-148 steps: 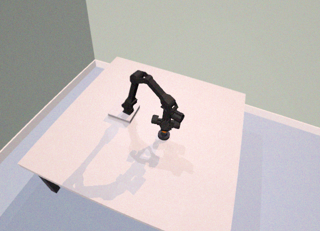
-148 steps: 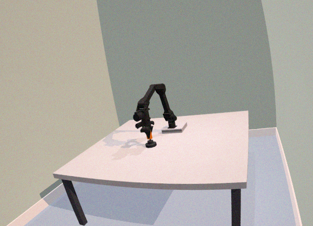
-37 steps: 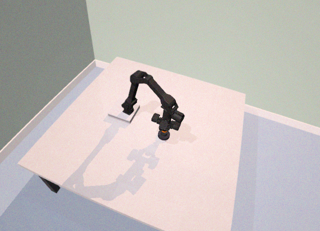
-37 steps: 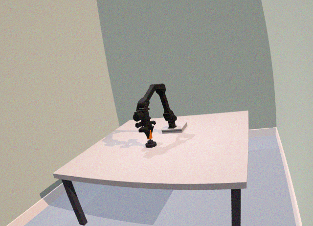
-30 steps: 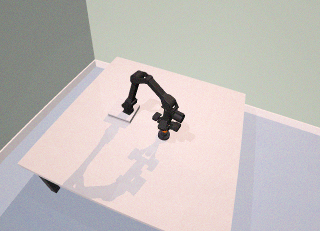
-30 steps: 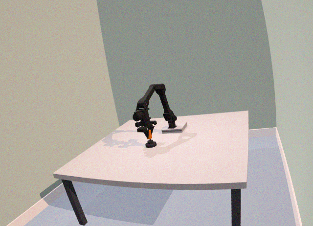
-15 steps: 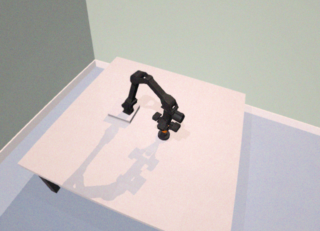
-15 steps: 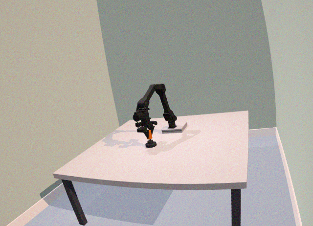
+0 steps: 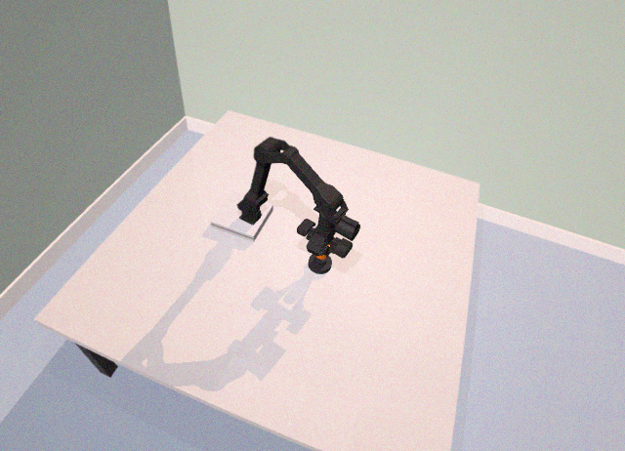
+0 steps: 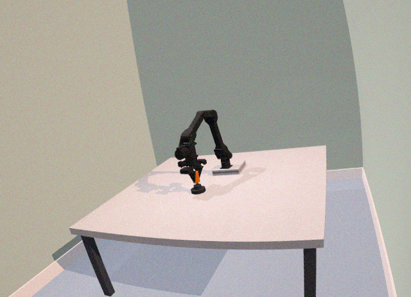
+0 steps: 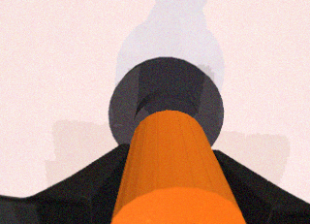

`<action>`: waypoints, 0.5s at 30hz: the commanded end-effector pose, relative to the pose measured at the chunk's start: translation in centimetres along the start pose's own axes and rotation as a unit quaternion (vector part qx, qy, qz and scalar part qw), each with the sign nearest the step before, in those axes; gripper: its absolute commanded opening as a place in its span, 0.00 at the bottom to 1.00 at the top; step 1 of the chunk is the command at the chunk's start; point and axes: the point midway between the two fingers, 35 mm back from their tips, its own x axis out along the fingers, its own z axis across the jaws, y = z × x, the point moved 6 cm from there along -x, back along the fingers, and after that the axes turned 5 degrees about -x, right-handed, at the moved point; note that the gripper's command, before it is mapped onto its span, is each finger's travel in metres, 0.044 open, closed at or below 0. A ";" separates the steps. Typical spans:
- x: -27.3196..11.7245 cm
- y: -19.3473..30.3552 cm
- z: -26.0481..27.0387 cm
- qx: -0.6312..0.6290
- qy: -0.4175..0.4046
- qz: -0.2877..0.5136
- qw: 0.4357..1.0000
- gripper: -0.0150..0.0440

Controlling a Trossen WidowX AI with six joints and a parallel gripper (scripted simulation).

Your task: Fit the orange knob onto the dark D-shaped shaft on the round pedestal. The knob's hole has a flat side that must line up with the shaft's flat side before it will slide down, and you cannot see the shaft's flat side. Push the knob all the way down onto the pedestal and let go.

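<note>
The orange knob (image 9: 320,257) (image 10: 197,177) (image 11: 170,158) is upright between the fingers, its lower end over the middle part of the round dark pedestal (image 9: 319,267) (image 10: 198,190) (image 11: 121,110). My gripper (image 10: 197,178) (image 11: 169,154) is shut on the knob, with one black finger on each side in the wrist view. In the exterior view the knob's bottom stands just above the pedestal's wide base, at its raised centre. The shaft and the knob's hole are hidden, so I cannot tell whether the flat sides line up.
The arm's base stands on a light grey plate (image 9: 231,228) (image 10: 227,171) behind the pedestal. The arm arches from there over the table (image 9: 394,309) (image 10: 259,214). Shadows of the arm lie across the table top.
</note>
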 end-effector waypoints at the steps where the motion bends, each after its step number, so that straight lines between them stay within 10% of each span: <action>1: 0.0 0.0 0.0 -0.011 -0.001 -0.001 1.000 0.25; 15: 0.1 0.0 0.0 0.020 -0.001 -0.001 1.000 0.25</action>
